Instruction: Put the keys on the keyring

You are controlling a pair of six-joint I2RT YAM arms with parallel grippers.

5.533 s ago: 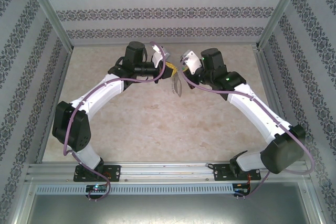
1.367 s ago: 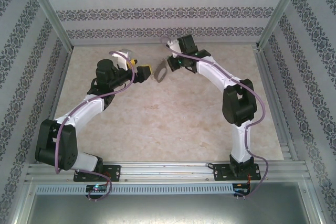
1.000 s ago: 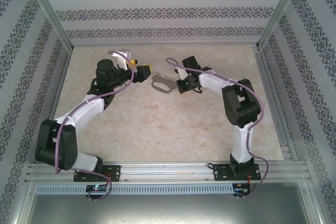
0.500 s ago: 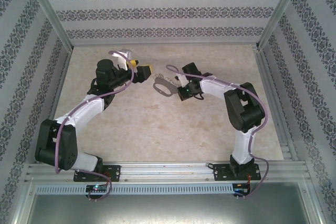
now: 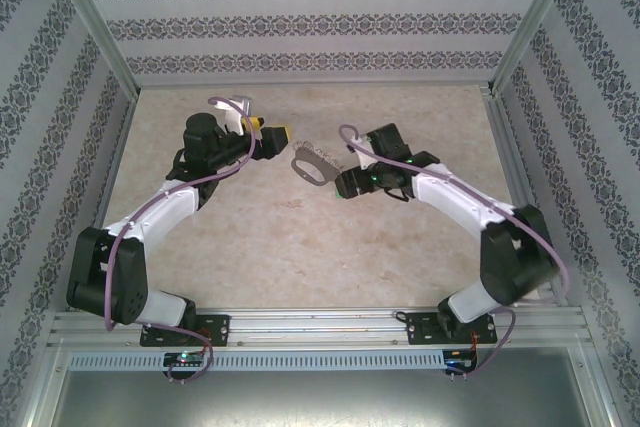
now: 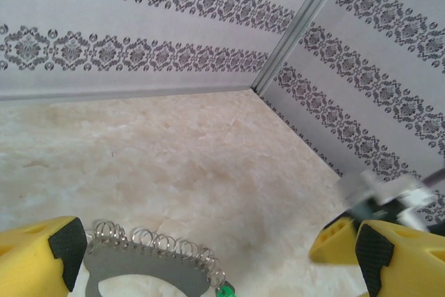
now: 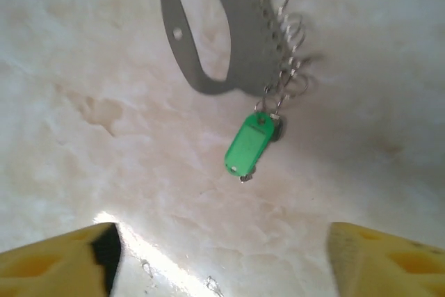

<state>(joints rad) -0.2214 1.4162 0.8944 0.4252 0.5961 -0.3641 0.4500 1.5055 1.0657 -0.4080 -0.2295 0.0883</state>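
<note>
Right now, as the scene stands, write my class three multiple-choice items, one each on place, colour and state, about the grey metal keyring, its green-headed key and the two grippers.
1. Where is the green-headed key?
A. hanging from a wire loop of the grey metal keyring
B. between the right gripper's fingers
C. alone by the far wall

2. The fingers of the left gripper are mostly:
A. yellow
B. red
C. blue

3. The right gripper is:
A. shut on the key
B. shut on the keyring
C. open

Answers:
1. A, the key dangles from a loop.
2. A, the left wrist view shows yellow.
3. C, its fingers stand wide apart around nothing.
</note>
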